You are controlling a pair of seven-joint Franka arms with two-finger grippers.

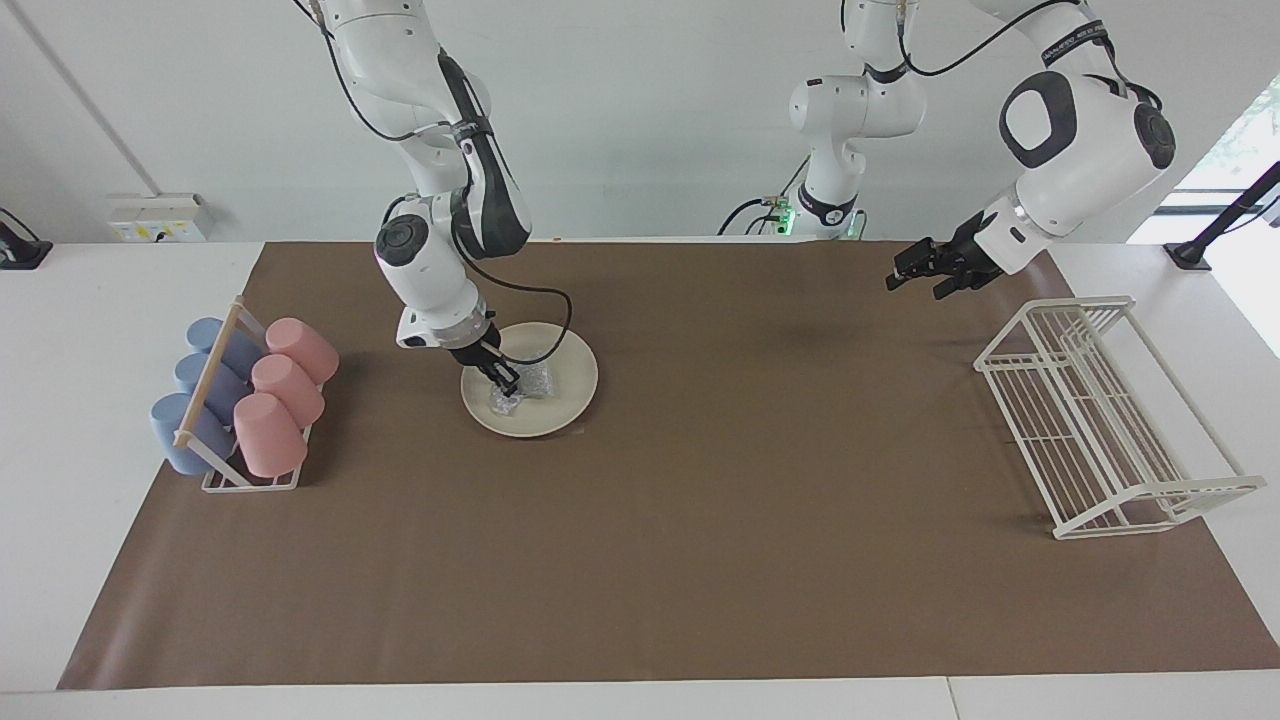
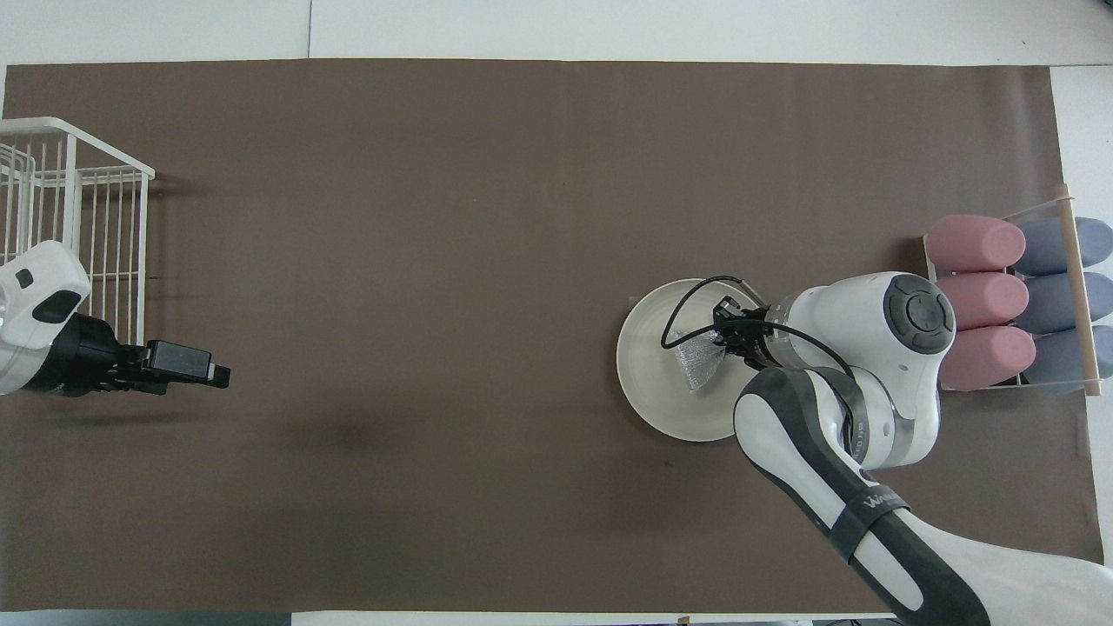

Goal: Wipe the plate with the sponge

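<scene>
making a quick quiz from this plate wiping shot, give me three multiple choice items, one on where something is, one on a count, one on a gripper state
1. Where is the sponge?
A. on the plate
B. in the wire rack
C. on the bare mat

2. How many pink cups lie in the cup holder?
A. two
B. three
C. five

3. What is the right gripper doing?
A. hanging open over the mat
B. shut on a cup
C. shut on the sponge

Answers:
1. A, the silvery pad lies on the plate.
2. B, three pink cups lie in a row beside three blue cups.
3. C, its fingertips pinch the sponge down on the plate, while the left gripper waits open over the mat near the wire rack.
</scene>
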